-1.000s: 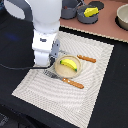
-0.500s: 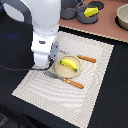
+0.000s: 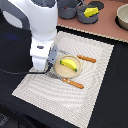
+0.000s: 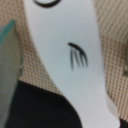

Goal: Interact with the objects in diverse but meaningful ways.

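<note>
The yellow banana (image 3: 68,64) lies on the round tan plate (image 3: 66,73); the pincer (image 3: 46,70) hangs just beside the plate, over the woven mat (image 3: 95,85), almost fully open

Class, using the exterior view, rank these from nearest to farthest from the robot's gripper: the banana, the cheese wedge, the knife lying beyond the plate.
Gripper:
1. banana, on the plate beside it.
2. knife, past the plate.
3. cheese wedge, in the pot at the back.

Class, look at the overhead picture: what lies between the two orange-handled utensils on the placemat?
In the exterior view, the round tan plate with the yellow banana on it lies between the upper utensil and the lower one.
</note>
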### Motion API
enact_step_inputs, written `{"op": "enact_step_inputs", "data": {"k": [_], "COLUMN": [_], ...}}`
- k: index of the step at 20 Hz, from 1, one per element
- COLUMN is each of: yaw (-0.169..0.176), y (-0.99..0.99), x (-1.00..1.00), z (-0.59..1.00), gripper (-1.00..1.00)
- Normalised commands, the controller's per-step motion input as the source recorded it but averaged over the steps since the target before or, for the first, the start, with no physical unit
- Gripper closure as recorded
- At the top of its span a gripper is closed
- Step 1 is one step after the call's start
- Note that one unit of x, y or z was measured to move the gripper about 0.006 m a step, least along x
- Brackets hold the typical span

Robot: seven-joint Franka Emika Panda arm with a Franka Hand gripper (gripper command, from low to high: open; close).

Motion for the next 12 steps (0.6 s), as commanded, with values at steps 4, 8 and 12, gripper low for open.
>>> {"op": "enact_step_inputs", "data": {"k": [4, 8, 12], "yaw": [0.069, 0.1, 0.115], "y": [-0.05, 0.46, 0.64], "x": [-0.49, -0.15, -0.23], "z": [-0.2, 0.8, 1.0], "gripper": [1.0, 1.0, 1.0]}}
